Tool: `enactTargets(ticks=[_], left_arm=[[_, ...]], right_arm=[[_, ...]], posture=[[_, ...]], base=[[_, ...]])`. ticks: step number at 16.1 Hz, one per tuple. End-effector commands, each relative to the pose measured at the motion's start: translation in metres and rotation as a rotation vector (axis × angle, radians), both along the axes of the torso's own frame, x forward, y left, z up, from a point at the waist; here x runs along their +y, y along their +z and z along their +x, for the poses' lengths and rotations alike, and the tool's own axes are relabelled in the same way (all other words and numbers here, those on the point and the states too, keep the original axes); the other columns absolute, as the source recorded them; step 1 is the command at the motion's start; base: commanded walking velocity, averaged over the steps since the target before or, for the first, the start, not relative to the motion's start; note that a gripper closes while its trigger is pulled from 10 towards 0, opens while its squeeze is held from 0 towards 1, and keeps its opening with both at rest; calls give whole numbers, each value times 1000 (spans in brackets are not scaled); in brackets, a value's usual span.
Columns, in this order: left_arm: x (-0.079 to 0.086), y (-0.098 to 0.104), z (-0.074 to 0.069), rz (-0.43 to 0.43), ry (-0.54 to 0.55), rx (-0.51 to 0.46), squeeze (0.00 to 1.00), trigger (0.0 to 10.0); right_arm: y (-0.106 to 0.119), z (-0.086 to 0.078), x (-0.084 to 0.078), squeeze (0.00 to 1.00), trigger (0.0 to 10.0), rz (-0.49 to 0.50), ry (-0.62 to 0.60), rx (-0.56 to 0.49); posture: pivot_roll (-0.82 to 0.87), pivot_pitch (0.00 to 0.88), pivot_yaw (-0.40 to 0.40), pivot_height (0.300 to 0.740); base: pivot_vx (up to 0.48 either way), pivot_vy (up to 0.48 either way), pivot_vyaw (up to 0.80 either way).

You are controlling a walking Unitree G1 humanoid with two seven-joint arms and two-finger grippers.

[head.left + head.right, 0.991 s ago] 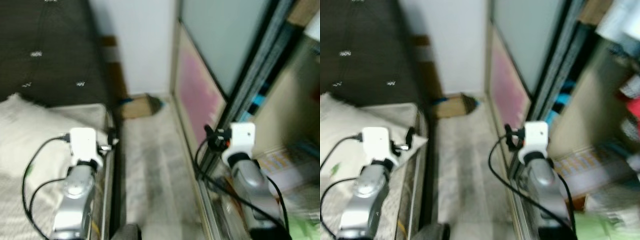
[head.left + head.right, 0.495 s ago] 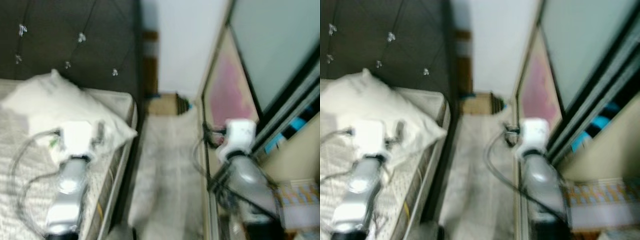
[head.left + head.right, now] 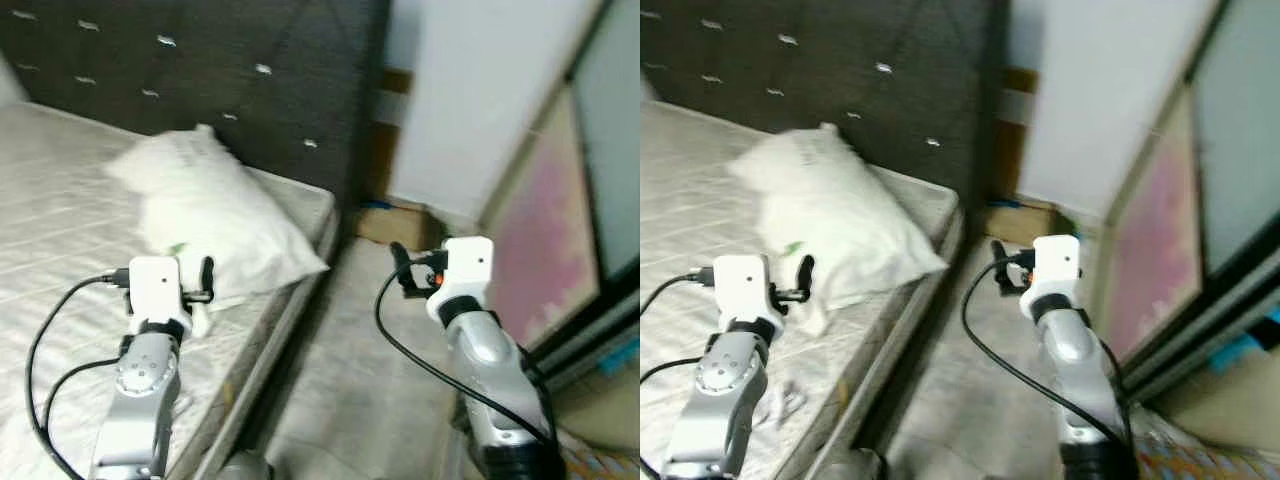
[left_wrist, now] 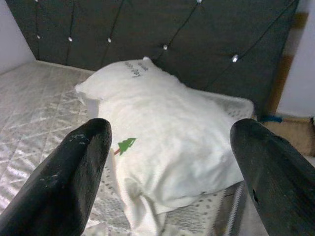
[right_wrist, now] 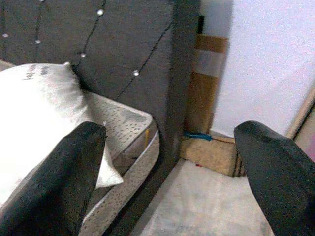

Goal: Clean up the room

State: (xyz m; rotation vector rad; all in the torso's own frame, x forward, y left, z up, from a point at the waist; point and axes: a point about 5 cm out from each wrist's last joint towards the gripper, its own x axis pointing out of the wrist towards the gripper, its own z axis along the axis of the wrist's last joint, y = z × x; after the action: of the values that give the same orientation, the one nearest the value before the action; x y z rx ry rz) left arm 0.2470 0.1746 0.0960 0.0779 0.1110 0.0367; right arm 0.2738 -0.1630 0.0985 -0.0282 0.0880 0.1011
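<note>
Light: you get even, soft indoor brightness.
Blur: your head views smear.
Glare: pillow (image 5: 34, 113) washes out white.

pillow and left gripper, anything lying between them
Nothing. In the left wrist view the open left gripper faces the white pillow directly, with just bare mattress beside it.

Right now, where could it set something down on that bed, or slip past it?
The mattress lies bare from the pillow toward the robot's left, along the dark headboard. The pillow crowds the corner nearest the floor strip, which runs bare between the bed edge and the sliding door, ending at a cardboard box.
</note>
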Motion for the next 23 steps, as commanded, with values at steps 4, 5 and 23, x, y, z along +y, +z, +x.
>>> enactTargets(ticks=[4, 5, 23], left_arm=[[-3, 8, 1, -10, -23, -70, 0, 10000], [-6, 11, 1, -27, -50, -89, 0, 10000], [-20, 10, 3, -31, -67, -84, 0, 10000]], right_arm=[[1, 2, -5, 0, 10000, -2, -24, -2], [1, 2, -5, 0, 10000, -4, -25, -1], [5, 8, 3, 0, 10000, 45, -22, -32]], posture=[[33, 3, -43, 740], [33, 2, -45, 740], [49, 3, -54, 740]], base=[[0, 0, 800], [0, 0, 800], [0, 0, 800]])
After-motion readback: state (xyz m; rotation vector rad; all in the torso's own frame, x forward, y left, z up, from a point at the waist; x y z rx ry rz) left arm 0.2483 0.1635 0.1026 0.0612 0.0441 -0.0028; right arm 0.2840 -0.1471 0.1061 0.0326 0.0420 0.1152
